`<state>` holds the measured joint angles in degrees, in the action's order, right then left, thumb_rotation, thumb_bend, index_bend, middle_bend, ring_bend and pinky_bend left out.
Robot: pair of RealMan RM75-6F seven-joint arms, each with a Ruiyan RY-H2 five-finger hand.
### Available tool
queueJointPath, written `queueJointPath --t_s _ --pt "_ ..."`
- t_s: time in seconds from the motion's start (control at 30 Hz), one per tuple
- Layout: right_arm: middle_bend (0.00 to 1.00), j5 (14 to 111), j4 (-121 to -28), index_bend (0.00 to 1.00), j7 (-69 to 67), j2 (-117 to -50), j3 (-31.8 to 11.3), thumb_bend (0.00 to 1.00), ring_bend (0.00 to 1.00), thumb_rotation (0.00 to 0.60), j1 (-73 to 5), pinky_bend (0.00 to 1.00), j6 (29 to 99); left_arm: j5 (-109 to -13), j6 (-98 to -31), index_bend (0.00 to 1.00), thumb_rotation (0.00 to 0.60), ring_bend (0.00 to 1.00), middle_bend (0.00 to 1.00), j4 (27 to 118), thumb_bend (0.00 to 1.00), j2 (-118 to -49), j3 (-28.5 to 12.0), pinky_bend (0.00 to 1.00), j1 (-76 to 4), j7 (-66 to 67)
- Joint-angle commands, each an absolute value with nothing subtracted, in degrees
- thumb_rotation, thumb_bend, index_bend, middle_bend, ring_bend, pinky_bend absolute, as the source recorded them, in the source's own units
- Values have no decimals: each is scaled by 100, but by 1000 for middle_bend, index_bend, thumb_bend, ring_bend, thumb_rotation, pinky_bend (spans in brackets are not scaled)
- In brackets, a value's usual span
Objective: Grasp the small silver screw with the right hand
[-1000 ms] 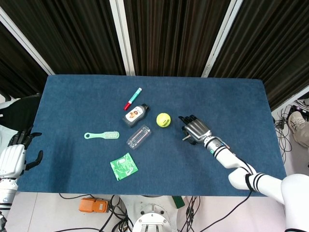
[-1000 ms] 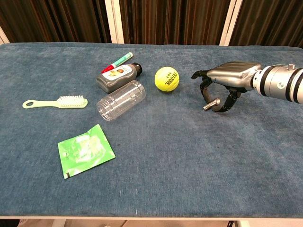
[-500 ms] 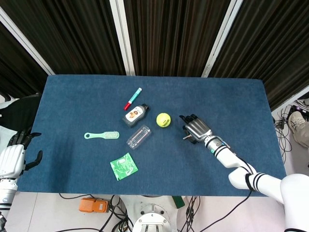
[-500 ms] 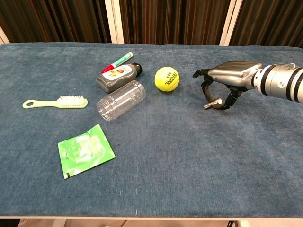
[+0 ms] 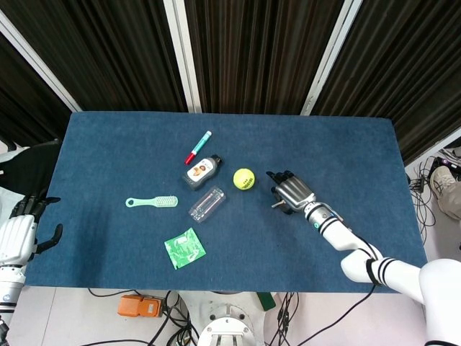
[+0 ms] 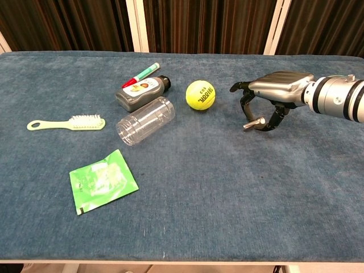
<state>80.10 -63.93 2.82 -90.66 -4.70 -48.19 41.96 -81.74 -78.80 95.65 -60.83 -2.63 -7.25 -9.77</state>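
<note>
One silver screw (image 6: 254,121) sits pinched in your right hand (image 6: 272,98), raised slightly higher off the blue table (image 6: 227,193) than before: grasp appears secured.

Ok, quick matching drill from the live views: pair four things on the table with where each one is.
Things:
1. small silver screw
2. tennis ball
3. green packet
4. brush

Places:
A. nearest the table's front edge
B. pinched in the right hand
C. furthest left on the cloth
D. between clear jar and right hand

Pairs: 1-B, 2-D, 3-A, 4-C
</note>
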Motion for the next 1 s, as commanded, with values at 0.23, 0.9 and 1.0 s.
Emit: queueJointPath --t_s 0.23,0.9,1.0 --pt "94 8131 -7049 725 -32 -8582 -742 736 207 600 -4719 206 4816 -8185 -7878 234 600 54 48 9543 447 -6101 -247 115 -714 -971" --pt "103 8138 -8380 733 -385 -7424 -1675 734 207 600 -4843 211 5718 -8196 -8008 234 600 54 48 9602 447 -6101 -241 115 -635 -935" --pt "105 8020 -8280 734 -396 -7454 -1804 734 209 600 -5008 214 5580 -8201 -8038 234 600 54 48 9593 447 -6097 -240 115 -614 -964"
